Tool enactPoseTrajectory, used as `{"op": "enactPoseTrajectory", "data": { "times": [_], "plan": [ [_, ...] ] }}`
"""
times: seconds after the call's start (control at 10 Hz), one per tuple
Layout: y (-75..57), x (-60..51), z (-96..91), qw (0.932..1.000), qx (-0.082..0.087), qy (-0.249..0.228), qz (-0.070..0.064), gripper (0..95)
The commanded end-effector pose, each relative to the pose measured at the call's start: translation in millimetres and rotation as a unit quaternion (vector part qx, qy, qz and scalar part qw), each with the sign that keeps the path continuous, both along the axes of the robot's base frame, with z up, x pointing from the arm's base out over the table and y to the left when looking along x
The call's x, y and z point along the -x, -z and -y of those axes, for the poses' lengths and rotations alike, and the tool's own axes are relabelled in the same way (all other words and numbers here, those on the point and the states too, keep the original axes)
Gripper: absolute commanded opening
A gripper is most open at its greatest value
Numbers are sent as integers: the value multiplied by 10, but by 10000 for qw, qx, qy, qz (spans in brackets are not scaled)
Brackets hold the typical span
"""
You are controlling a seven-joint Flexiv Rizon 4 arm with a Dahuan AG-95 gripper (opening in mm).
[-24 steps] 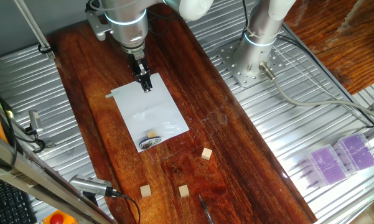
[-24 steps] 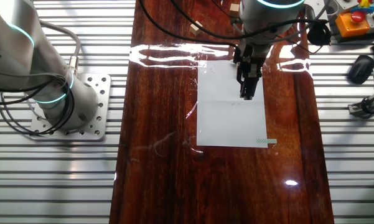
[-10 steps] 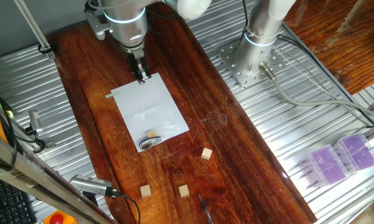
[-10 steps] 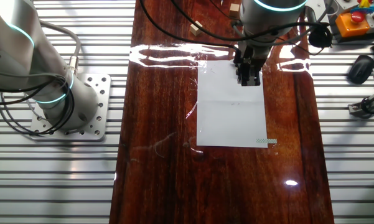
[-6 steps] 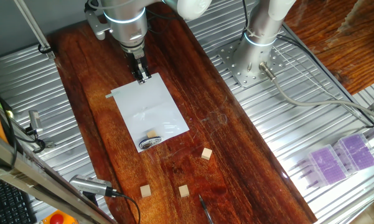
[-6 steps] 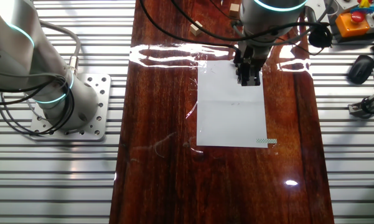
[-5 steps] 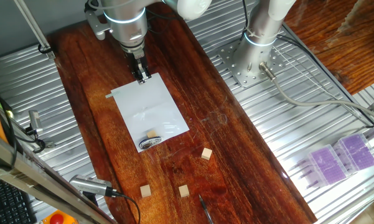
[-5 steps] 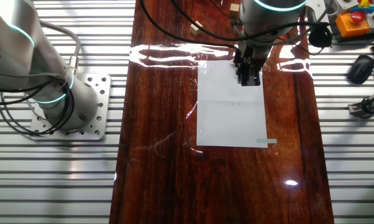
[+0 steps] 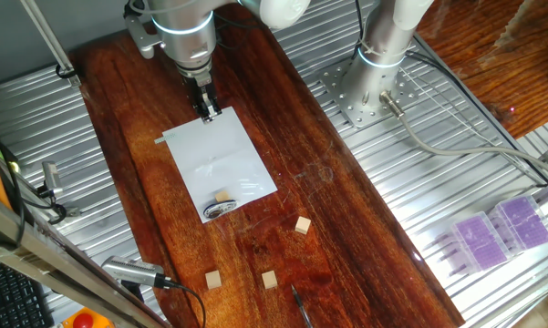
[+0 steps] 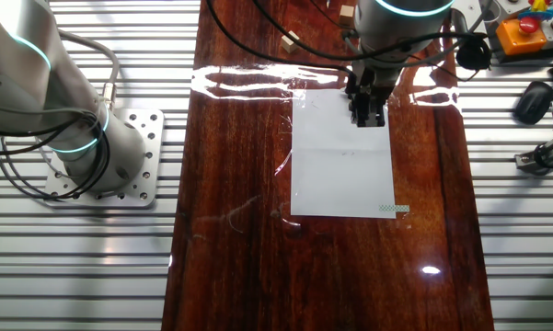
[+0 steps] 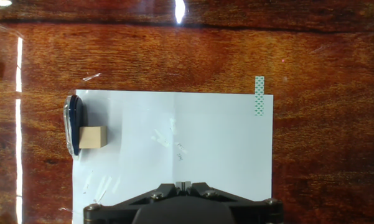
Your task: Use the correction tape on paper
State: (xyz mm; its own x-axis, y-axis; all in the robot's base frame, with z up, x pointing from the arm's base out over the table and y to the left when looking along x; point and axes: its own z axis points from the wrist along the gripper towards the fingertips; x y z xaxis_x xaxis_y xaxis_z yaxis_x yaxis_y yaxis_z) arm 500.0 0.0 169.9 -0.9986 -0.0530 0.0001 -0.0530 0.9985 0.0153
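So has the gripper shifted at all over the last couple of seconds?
Hardly. The gripper has stayed almost in place above the paper. It has held there for the last second.

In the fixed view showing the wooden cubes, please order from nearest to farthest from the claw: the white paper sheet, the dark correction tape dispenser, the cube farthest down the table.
1. White paper sheet, directly beneath the claw.
2. Dark teardrop-shaped correction tape dispenser, at the sheet's far edge.
3. Small tan wooden cube, beyond the paper on bare wood.
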Motion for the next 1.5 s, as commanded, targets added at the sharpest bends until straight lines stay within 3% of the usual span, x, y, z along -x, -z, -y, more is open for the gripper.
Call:
{"op": "enactPoseTrajectory", "data": {
  "times": [0.1,0.3,0.4,0.6,1.0,1.2,1.4,1.5],
  "plan": [
    [-1,0,0,9995,9,-302,0,0],
    [-1,0,0,9998,-37,8,-208,0],
    [-1,0,0,9996,-36,-85,-270,0],
    [-1,0,0,9991,-84,-322,-261,0],
    [-1,0,0,9989,-105,-341,-289,0],
    [1,-8,-2,9987,-131,-305,-378,0],
    [30,-88,-12,9987,-178,-221,-426,0],
    [122,-330,-24,9986,-174,-170,-468,0]
  ]
}}
